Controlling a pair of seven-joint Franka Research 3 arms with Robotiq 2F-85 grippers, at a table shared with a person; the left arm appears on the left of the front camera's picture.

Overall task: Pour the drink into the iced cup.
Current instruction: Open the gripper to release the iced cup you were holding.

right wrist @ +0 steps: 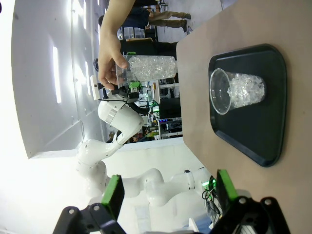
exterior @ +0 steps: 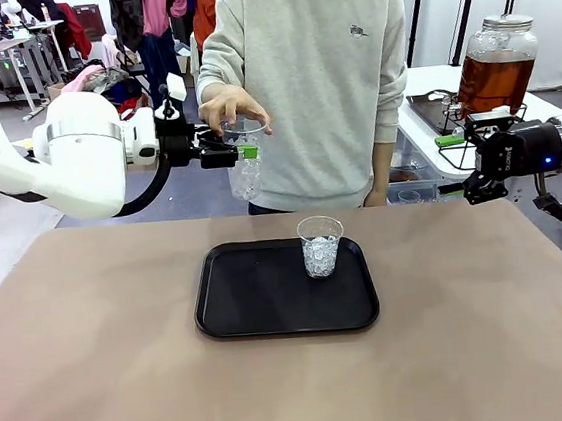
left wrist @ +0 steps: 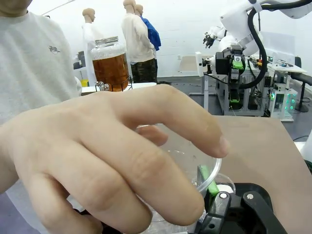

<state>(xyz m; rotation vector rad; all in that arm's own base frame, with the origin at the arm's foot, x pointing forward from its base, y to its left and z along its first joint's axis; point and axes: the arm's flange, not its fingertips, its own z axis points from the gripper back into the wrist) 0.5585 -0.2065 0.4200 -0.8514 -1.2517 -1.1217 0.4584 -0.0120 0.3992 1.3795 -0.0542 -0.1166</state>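
- A brown desk [exterior: 97, 371] stretches in front of me, and a person in a pale grey sweatshirt [exterior: 327, 75] stands at its far edge.
- A black tray [exterior: 241, 305] lies near the middle of the desk.
- A clear plastic cup [exterior: 321, 246] stands upright at the tray's far right corner, with ice in its bottom part.
- My left end effector [exterior: 240, 152] is up in the air past the desk's far edge, left of the tray, clenched on the side of a second clear cup, the held cup [exterior: 245, 174].
- The held cup is upright and has ice in it.
- The person's hand [exterior: 230, 105] rests on top of the held cup, fingers spread over its rim.
- My right end effector [exterior: 462, 163] hangs off the desk's right far corner, released, with its green pads [right wrist: 113, 195] well apart and nothing between them.
- The drink [exterior: 494, 83], clear amber-brown, is in a big round glass jar [exterior: 497, 47] with a silvery lid [exterior: 507, 21].
- The jar is just behind my right end effector, on a white side desk [exterior: 426, 83], well apart from both cups.
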